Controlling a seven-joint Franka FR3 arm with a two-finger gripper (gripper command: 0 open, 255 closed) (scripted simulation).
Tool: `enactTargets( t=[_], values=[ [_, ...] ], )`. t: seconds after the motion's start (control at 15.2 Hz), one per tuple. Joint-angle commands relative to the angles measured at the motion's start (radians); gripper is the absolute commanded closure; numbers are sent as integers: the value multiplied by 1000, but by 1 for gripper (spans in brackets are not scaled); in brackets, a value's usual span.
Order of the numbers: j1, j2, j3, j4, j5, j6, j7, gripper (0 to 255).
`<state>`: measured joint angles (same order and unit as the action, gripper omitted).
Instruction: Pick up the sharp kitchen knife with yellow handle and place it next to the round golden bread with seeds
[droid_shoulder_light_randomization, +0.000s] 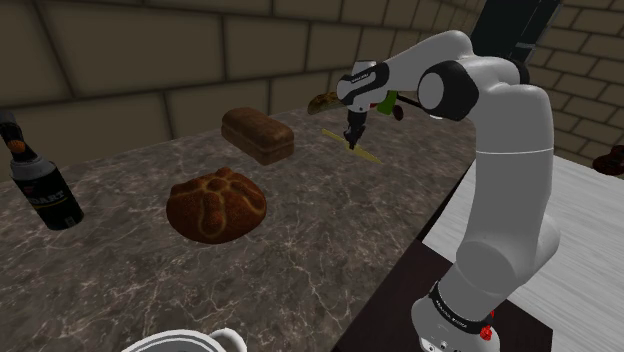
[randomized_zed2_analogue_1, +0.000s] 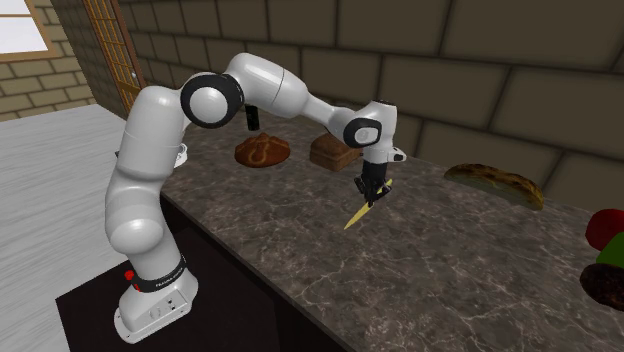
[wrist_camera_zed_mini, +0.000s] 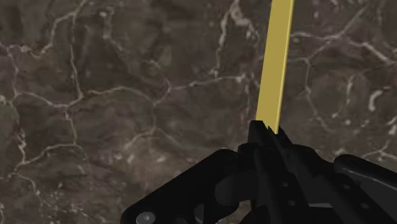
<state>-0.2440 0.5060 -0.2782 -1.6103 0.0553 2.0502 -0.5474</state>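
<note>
A dark, white-veined stone worktop (droid_shoulder_light_randomization: 300, 260) ran in front of a wall of large tan blocks.

In the shoulder view, a dark bottle (droid_shoulder_light_randomization: 42, 180) with a pale label stood upright, well to the left of the round loaf (droid_shoulder_light_randomization: 215, 205). That round loaf was a golden-brown bread scored in a flower pattern, and it lay near the middle of the worktop. Behind the round loaf and a little to its right lay a darker oblong loaf (droid_shoulder_light_randomization: 258, 135), apart from it. Further right, well apart from the round loaf and past the oblong loaf, the black hand (droid_shoulder_light_randomization: 354, 143) pointed downward, clenched on a thin knife (droid_shoulder_light_randomization: 368, 153). The knife looked yellow along its whole length and sat at a slant. Whether it touched the worktop could not be told. The white arm (droid_shoulder_light_randomization: 500, 130) arched back from the hand to its stand (droid_shoulder_light_randomization: 400, 310), far to the right of the round loaf.

In the second exterior view, the round loaf (randomized_zed2_analogue_1: 262, 151) lay toward the back, with the oblong loaf (randomized_zed2_analogue_1: 333, 153) near its right. The hand (randomized_zed2_analogue_1: 369, 197) was right of both, gripping the knife (randomized_zed2_analogue_1: 356, 215), whose near end sloped downward.

In the wrist view, the fingers (wrist_camera_zed_mini: 286, 159) clasped the knife (wrist_camera_zed_mini: 277, 63) near its middle, and one part stretched away from the hand (wrist_camera_zed_mini: 267, 133).
</note>
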Motion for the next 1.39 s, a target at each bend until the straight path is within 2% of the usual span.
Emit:
enactTargets(
  t=[0.0, 0.13, 0.2, 0.46, 0.99, 1.32],
  values=[
    [0, 0, 0, 0, 0, 0, 0, 255],
    [0, 0, 0, 0, 0, 0, 0, 255],
    [0, 0, 0, 0, 0, 0, 0, 0],
    [35, -43, -5, 32, -30, 14, 38, 0],
    [27, -1, 0, -6, -20, 95, 32, 0],
    [27, -1, 0, -6, -20, 95, 32, 0]
  ],
)
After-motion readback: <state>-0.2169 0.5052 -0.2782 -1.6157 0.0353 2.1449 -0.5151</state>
